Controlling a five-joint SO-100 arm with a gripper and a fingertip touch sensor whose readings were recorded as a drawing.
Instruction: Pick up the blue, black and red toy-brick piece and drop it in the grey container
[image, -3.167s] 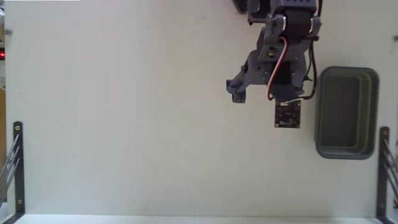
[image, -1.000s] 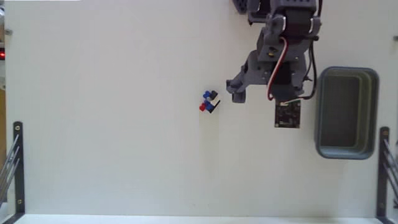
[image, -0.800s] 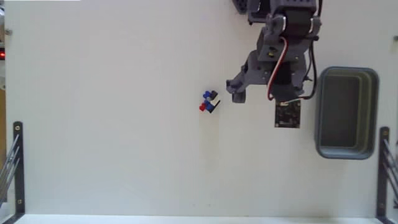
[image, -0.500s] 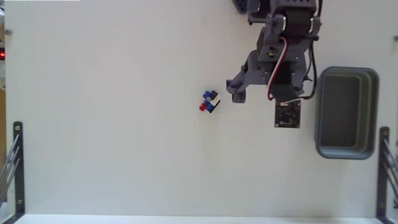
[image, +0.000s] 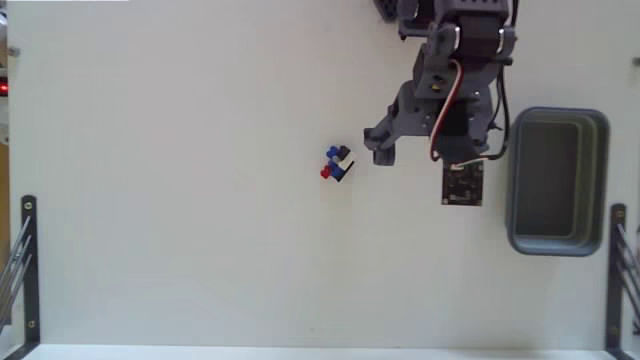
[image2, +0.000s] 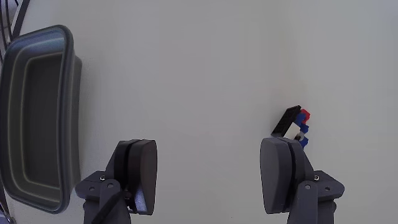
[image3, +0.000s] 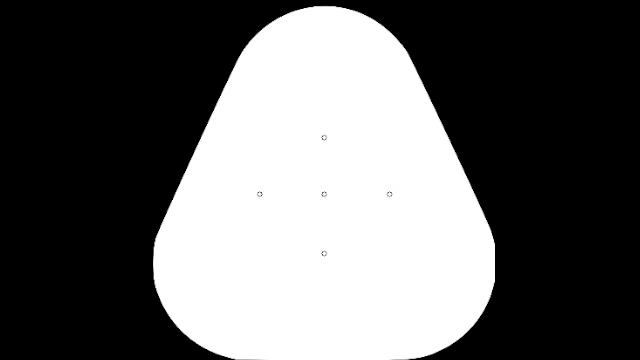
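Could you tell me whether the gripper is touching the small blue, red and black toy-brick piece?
Apart: the fixed view shows bare table between the toy-brick piece and the open gripper.

A plain off-white counter fills nearly the whole fixed view, matte and evenly lit, with only soft, faint shadows. At its left edge stands a thin black metal bracket, upright, with slanted grey rods leaning off it toward the frame's border. A matching bracket stands at the right edge, again with slanted rods beside it. A small red light glows at the far left border. Along the bottom runs a paler strip where the counter ends. In the wrist view the same pale surface fills the background, smooth and unmarked.
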